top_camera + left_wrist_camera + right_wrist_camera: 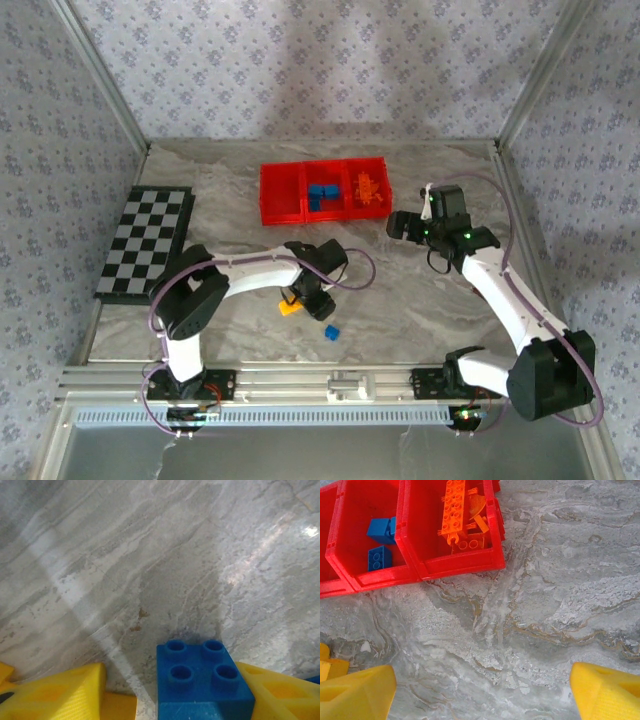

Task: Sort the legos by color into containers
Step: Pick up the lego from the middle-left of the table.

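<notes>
A blue lego (202, 680) sits studs-up between my left gripper's (170, 680) yellow fingers. It rests against the right finger (282, 692), and a gap separates it from the left finger (65, 692), so that gripper is open. From above, the left gripper (321, 300) hangs low over the table, with a blue lego (331, 332) just in front of it and a yellow-orange lego (289, 306) at its left. The red containers (281, 218) stand at the back: blue legos (380, 530) in the middle one, orange legos (462, 510) in the right one. My right gripper (482, 690) is open over bare table.
A black-and-white checkered board (145, 242) lies at the table's left edge. The right gripper (402, 226) hovers just right of the containers. Metal frame posts and patterned walls close in the table's sides and back.
</notes>
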Robot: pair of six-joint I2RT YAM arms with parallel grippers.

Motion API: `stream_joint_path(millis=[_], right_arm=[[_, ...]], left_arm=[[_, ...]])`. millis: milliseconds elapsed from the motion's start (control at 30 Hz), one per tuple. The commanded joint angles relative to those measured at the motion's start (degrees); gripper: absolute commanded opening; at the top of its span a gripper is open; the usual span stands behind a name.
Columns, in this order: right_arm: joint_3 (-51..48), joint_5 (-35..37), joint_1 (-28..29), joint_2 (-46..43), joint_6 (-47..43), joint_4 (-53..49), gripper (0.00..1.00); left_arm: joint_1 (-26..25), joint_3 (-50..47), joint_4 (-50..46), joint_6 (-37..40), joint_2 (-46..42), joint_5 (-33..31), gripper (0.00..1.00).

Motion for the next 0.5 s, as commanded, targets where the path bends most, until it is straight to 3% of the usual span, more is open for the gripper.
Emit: stream_joint_path(millis=[0,467], right_arm=[[-0.19,0.31,-0.45,-1.62,0.59,-1.66,0.92],[-0.23,-0.07,-1.08,-2.11,0.51,-2.19,0.92]], left_arm=[[-0.22,1.39,-1.46,1.29,1.42,-0.31,0.61],[-0.22,3.11,-1.71,0.95,3.95,-0.91,0.45]])
